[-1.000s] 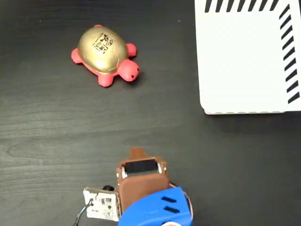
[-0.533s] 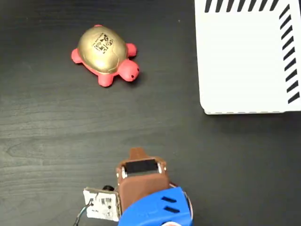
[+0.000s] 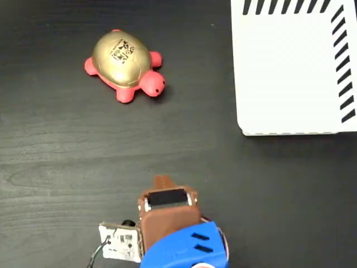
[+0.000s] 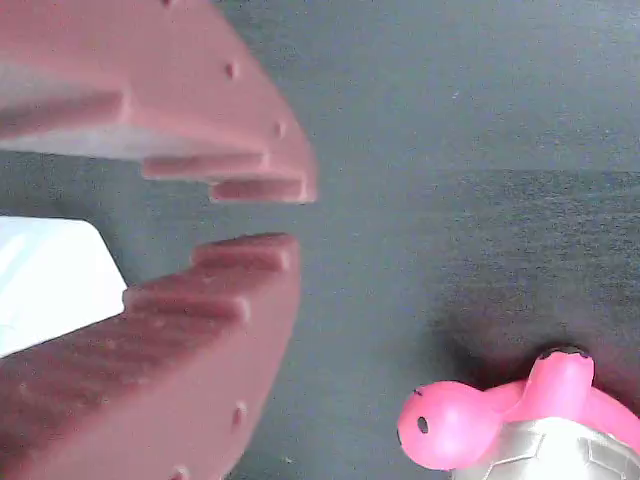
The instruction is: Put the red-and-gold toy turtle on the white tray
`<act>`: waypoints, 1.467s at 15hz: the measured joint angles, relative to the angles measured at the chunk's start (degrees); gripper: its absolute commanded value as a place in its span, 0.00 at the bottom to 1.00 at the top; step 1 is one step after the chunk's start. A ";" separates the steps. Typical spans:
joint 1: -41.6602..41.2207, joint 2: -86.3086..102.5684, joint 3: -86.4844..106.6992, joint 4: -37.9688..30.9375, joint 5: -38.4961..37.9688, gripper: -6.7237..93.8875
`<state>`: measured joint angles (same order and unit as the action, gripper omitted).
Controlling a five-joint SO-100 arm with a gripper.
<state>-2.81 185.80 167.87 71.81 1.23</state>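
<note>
Dark wood-grain table (image 3: 67,156) fills the fixed view, and the red-and-gold toy turtle (image 3: 124,66) sits in the upper left of the frame, head pointing right and slightly down, while the white tray (image 3: 284,72) takes the upper right corner, well apart from it. The gripper (image 3: 163,181) is down at bottom centre, well short of the turtle, nothing in it. Over to the wrist view: the jaws are only narrowly parted (a slim gap between the toothed tips), gripper (image 4: 265,215) at upper left of the frame, turtle (image 4: 500,425) poking in at the lower right, tray (image 4: 50,280) a white patch at the left edge. The risk as I read it: that gap looks too slim for the domed shell, so closing in like this could nudge the toy away, or the glossy dome could squirt out of a shallow pinch.
</note>
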 measured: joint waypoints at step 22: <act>0.79 -99.05 -85.52 9.58 24.61 0.07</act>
<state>-2.02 86.75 82.35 81.39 25.84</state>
